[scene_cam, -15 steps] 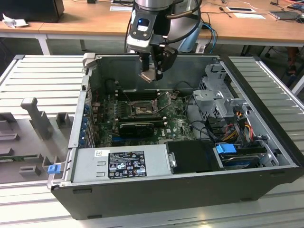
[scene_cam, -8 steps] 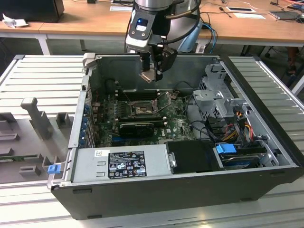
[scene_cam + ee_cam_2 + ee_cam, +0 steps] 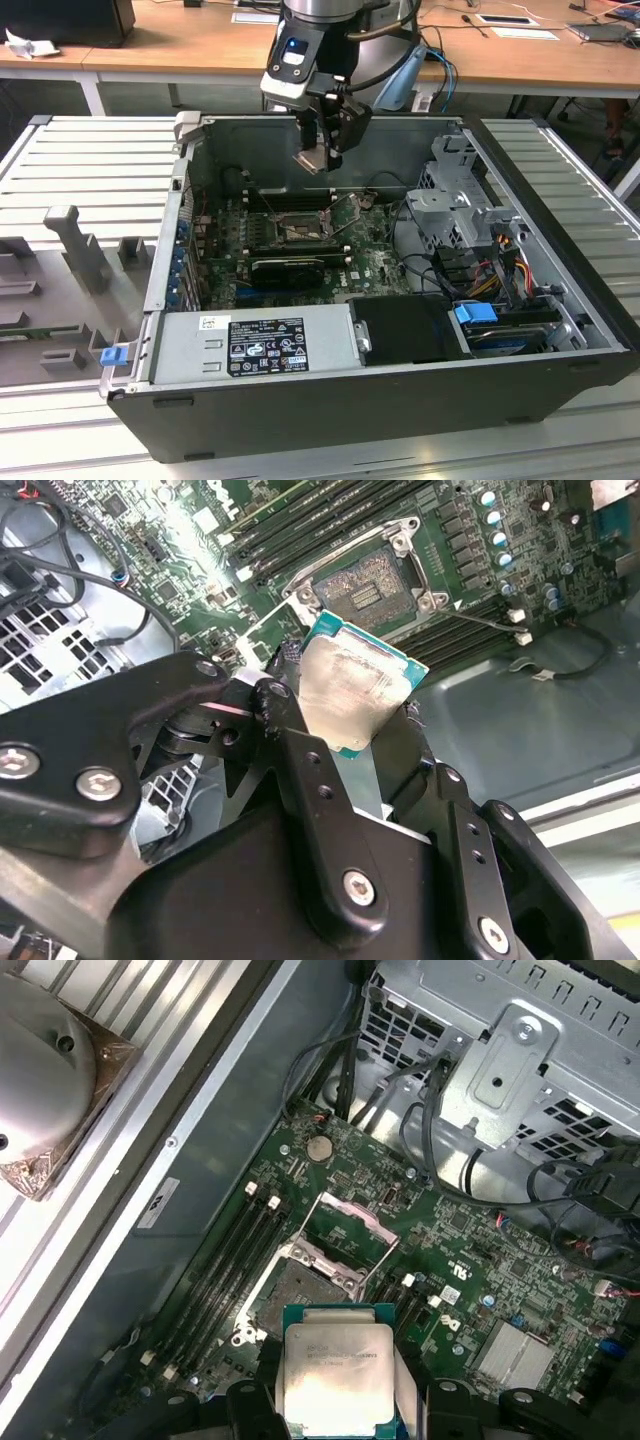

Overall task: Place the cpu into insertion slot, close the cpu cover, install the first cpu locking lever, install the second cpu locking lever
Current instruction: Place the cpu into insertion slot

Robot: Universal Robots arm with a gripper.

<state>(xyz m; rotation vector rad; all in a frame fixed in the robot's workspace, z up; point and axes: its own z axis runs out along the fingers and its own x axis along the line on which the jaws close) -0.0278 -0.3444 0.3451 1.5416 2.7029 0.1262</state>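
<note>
My gripper (image 3: 318, 150) hangs above the open computer case, shut on the cpu (image 3: 311, 159), a pale silvery square chip with a green edge. In both wrist views the cpu (image 3: 350, 685) (image 3: 335, 1380) sits between the black fingers (image 3: 290, 740), tilted and held by its edges. The insertion slot (image 3: 300, 1295) (image 3: 365, 580) (image 3: 300, 232) lies open on the green motherboard, below the chip and a clear gap away from it. The cpu cover (image 3: 356, 1218) stands swung up at one side of the slot. A thin lever wire (image 3: 485, 622) sticks out beside the slot.
A grey power supply box (image 3: 260, 345) fills the case's front. A metal drive cage (image 3: 455, 200) and bundled cables (image 3: 490, 270) stand at the exterior view's right. A black ribbed heatsink bar (image 3: 290, 267) lies in front of the slot. Memory slots (image 3: 235, 1250) run alongside it.
</note>
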